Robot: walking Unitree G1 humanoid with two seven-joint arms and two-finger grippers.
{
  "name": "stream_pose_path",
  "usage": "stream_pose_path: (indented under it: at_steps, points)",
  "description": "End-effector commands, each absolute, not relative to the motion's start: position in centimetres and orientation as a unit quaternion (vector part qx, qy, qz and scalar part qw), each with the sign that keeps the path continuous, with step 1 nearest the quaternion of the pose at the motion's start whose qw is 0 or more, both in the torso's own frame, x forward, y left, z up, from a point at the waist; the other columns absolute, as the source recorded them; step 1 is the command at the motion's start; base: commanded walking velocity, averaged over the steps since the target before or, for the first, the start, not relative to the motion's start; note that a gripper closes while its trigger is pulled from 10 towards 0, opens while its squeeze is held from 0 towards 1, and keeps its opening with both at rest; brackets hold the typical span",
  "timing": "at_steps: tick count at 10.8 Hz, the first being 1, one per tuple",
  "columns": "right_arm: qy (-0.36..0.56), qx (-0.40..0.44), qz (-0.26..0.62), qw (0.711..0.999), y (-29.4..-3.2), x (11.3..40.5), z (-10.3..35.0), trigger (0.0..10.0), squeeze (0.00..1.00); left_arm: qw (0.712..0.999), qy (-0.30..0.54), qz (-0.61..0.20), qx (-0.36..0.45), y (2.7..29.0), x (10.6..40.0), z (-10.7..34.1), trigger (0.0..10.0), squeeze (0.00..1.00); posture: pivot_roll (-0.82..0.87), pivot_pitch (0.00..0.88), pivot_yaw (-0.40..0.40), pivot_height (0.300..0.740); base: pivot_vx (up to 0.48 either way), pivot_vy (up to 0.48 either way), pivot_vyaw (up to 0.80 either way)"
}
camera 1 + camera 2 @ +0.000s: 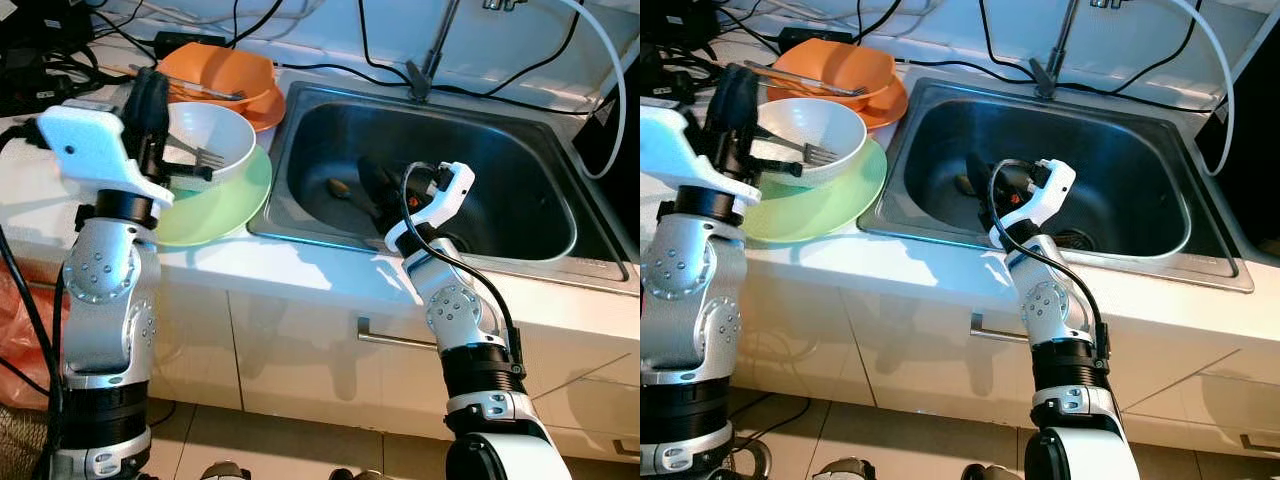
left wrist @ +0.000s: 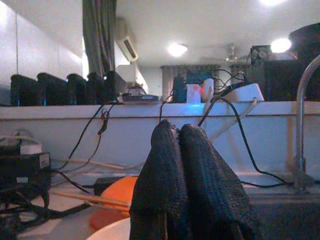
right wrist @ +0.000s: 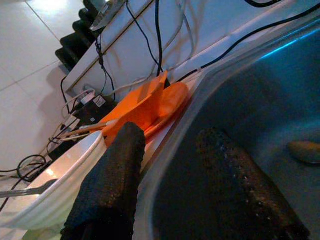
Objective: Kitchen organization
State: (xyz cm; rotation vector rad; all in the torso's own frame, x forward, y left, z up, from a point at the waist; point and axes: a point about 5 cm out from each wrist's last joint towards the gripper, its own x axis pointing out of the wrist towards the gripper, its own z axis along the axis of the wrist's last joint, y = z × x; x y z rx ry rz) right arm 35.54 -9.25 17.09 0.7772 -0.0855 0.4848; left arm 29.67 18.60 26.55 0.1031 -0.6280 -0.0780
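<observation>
A white bowl (image 1: 225,128) with a fork (image 1: 203,155) in it sits on a light green plate (image 1: 220,205) on the counter left of the sink. Behind them an orange bowl (image 1: 220,72) holding a utensil rests on an orange plate (image 1: 268,108). My left gripper (image 1: 150,78) is raised over the white bowl's left rim. Its fingers (image 2: 165,165) are pressed together, with nothing visible between them. My right gripper (image 1: 375,188) is held level above the steel sink (image 1: 300,215), fingers (image 3: 115,165) spread apart and empty. A small brown item (image 1: 338,187) lies on the sink floor just beyond it.
The faucet (image 1: 432,55) rises behind the sink. Black cables (image 1: 330,68) run along the back of the counter, with dark equipment (image 1: 40,60) at the far left. A drawer handle (image 1: 395,338) sits on the white cabinet front below. An orange bag (image 1: 20,330) hangs at the lower left.
</observation>
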Motion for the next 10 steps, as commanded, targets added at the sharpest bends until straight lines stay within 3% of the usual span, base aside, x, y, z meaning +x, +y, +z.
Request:
stream_pose_path:
  at_steps: [1, 6, 8, 10]
  points:
    - [-0.037, 0.371, 0.22, 0.902, -9.9, 35.5, 16.6, 10.0, 0.0, 0.94, -0.332, -0.045, 0.064, 18.0, 29.5, 27.6, 0.0, 0.0, 0.16, 0.09, -0.117, 0.74, 0.0, 0.0, 0.0]
    - [-0.039, 0.375, 0.218, 0.9, -9.8, 35.6, 16.6, 10.0, 0.0, 0.889, -0.418, -0.045, 0.18, 16.3, 28.8, 31.5, 0.0, 0.0, 0.16, 0.086, -0.116, 0.74, 0.0, 0.0, 0.0]
    - [-0.039, 0.376, 0.219, 0.9, -9.7, 35.7, 16.6, 10.0, 0.0, 0.881, -0.447, -0.059, 0.145, 14.9, 28.8, 32.4, 0.0, 0.0, 0.16, 0.08, -0.113, 0.74, 0.0, 0.0, 0.0]
    - [-0.041, 0.376, 0.217, 0.9, -9.8, 35.6, 16.6, 10.0, 0.0, 0.876, -0.473, -0.083, 0.041, 13.1, 28.8, 33.5, 0.0, 0.0, 0.15, 0.076, -0.109, 0.74, 0.0, 0.0, 0.0]
